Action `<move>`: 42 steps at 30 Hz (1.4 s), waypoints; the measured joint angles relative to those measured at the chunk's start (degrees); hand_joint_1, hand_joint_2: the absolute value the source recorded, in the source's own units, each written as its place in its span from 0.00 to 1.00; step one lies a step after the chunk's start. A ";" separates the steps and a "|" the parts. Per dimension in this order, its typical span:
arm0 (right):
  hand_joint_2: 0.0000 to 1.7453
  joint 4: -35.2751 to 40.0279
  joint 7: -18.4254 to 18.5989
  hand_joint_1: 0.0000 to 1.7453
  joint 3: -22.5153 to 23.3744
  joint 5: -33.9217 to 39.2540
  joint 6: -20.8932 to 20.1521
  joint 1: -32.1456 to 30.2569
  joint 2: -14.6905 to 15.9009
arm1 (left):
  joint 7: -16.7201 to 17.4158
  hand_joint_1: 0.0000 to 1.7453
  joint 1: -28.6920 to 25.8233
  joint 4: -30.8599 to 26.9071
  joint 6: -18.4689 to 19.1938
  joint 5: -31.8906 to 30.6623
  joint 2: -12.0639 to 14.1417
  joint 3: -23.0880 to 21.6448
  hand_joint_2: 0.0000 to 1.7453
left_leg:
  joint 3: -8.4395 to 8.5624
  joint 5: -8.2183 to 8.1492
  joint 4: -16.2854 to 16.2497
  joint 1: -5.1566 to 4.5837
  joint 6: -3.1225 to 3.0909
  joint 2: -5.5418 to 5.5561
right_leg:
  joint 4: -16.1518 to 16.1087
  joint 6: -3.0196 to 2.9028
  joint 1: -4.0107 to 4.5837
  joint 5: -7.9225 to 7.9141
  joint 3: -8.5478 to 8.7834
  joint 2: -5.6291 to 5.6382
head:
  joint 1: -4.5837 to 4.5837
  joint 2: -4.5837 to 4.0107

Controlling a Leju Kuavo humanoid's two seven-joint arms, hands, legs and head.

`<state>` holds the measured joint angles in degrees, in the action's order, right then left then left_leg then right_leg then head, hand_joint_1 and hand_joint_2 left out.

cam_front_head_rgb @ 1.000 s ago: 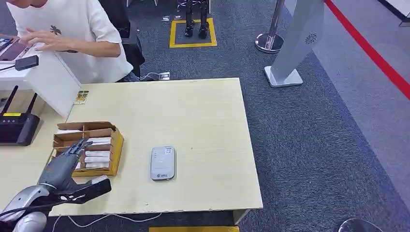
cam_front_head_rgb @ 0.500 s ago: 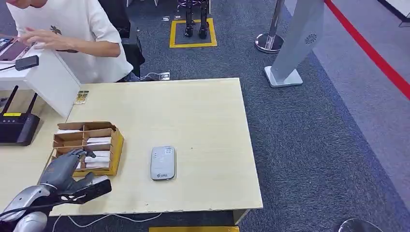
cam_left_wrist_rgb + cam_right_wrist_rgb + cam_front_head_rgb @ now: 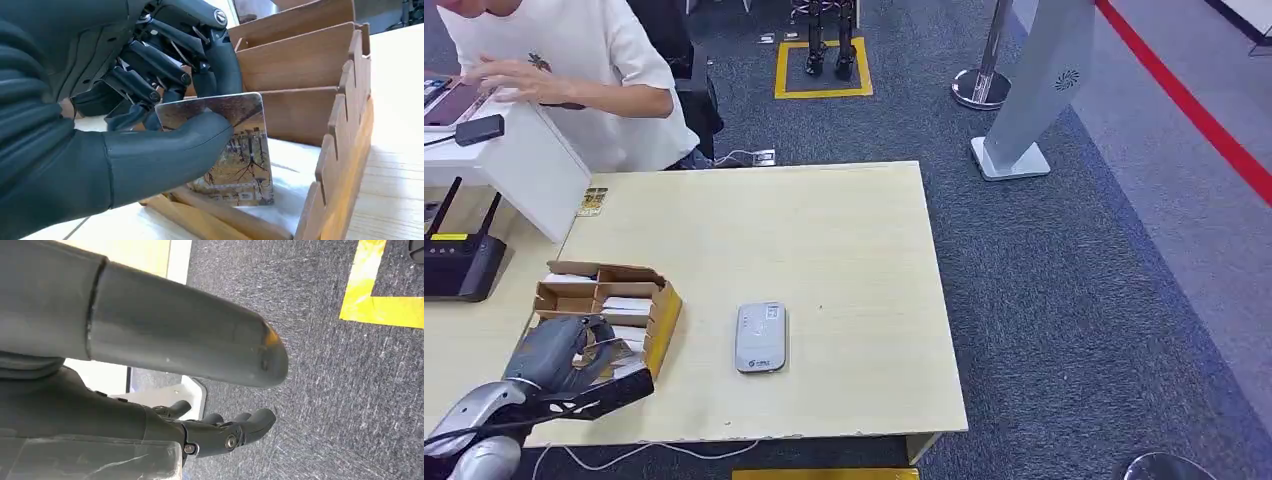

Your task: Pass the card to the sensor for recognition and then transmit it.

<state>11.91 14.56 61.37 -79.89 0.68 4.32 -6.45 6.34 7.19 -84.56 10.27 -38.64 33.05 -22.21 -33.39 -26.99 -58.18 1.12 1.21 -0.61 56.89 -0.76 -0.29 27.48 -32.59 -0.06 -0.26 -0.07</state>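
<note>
The left hand [image 3: 150,115] pinches a card [image 3: 227,150] between its thumb and fingers, just above the brown box [image 3: 609,300] on the counter [image 3: 824,230]. The box walls stand close around the card, and the grey sensor [image 3: 761,337] lies near the box. The right hand [image 3: 220,432] hangs over the carpet [image 3: 325,390] with its fingers loose and apart, holding nothing.

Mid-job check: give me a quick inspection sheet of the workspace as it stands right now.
Surface: pale wooden table, bare past the reader.
Job's things: card pinched by the left hand, partly raised from the cardboard tray; white card reader flat beside the tray.
Clutter: black router and a small card at the table's far left corner.
Hands: left holds the card; right hand hangs over carpet, holding nothing.
Cables: white cable under the near edge.
Surroundings: person seated behind the table; stanchion; grey carpet.
</note>
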 joint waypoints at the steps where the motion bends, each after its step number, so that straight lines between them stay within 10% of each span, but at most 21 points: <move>1: 0.00 0.00 0.00 0.00 0.00 -0.02 0.00 0.01 0.00 | -0.02 1.00 0.00 0.00 0.00 0.07 0.02 0.00 1.00 | 0.00 0.00 0.00 0.00 0.00 0.00 | 0.00 0.00 0.00 0.00 0.00 0.00 | 0.00 0.00; 15: 0.00 0.00 -0.04 0.00 0.00 0.11 0.00 -0.01 0.02 | 0.22 1.00 3.16 -0.11 -0.50 1.64 2.95 0.46 1.00 | 0.00 0.03 -0.01 0.01 0.00 0.01 | 0.01 -0.03 0.01 -0.03 0.00 0.00 | 0.02 0.00; 24: 0.00 0.02 -0.87 0.00 0.00 0.11 -0.57 0.11 0.11 | 1.49 1.00 24.68 -0.04 6.69 5.11 7.21 1.79 1.00 | -0.06 0.14 -0.08 0.05 -0.06 0.18 | 0.02 -0.02 0.06 -0.12 0.01 -0.19 | 0.04 -0.02; 31: 0.00 0.00 -0.94 0.00 0.00 0.02 -1.09 0.34 0.09 | 2.86 1.00 36.14 2.52 7.32 5.55 7.04 1.38 1.00 | -0.05 0.13 -0.09 0.03 -0.07 0.13 | 0.00 -0.01 0.04 -0.13 0.00 -0.12 | 0.04 -0.02; 42: 0.00 0.00 -1.07 0.00 -0.57 -0.92 -1.09 0.73 0.04 | 1.92 1.00 38.38 16.73 -0.66 -0.20 1.61 -0.09 1.00 | -0.03 0.14 -0.08 0.02 -0.07 0.13 | 0.01 -0.01 0.03 -0.13 -0.01 -0.10 | 0.02 -0.02</move>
<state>11.91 13.49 60.81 -80.81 -0.42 5.05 -6.40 8.26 45.58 -67.83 9.61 -38.84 34.66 -22.29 -33.42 -26.85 -58.26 1.14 1.15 -0.48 56.90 -0.78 -0.26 27.34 -32.59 -0.16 -0.24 -0.09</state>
